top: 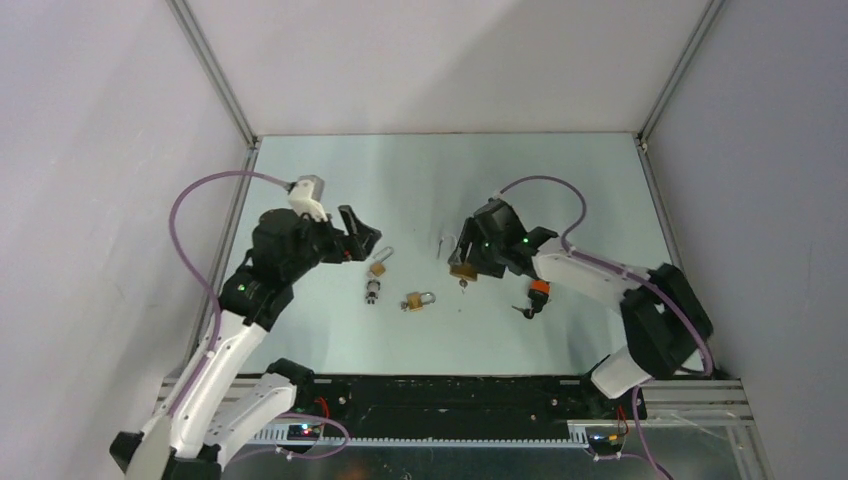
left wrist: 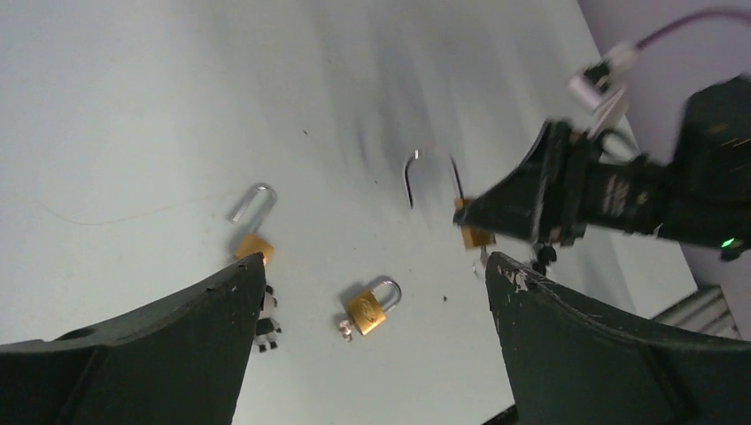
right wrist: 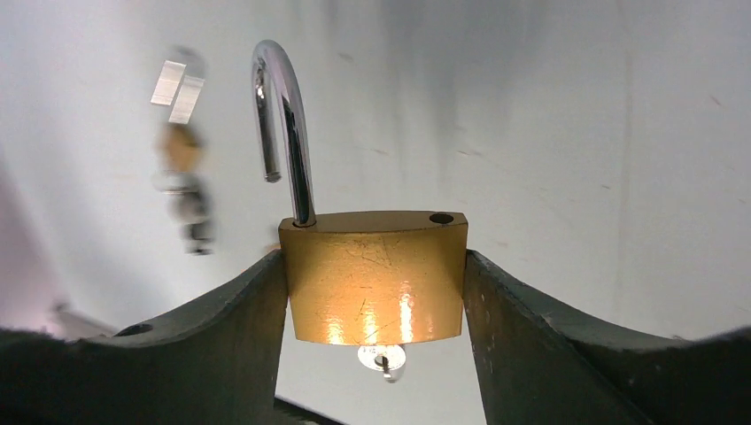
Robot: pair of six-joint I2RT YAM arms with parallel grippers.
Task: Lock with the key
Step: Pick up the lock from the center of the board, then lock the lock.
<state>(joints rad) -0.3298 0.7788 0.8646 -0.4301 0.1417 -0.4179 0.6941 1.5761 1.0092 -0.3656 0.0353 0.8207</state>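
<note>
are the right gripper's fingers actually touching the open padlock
Touching. The right wrist view shows the right gripper with its fingers pressed against both sides of the brass padlock, with no gap on either side.

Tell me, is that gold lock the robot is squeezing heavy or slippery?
Probably heavy for its size: the lock looks like solid metal. Likely slippery, since its face is shiny. Its open shackle might swing when moved.

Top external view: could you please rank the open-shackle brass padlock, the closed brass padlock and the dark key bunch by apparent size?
Largest, near tie: open-shackle brass padlock and closed brass padlock. Their bodies look alike, and the swung-out shackle makes the first slightly longer.
Smallest: dark key bunch.
</note>
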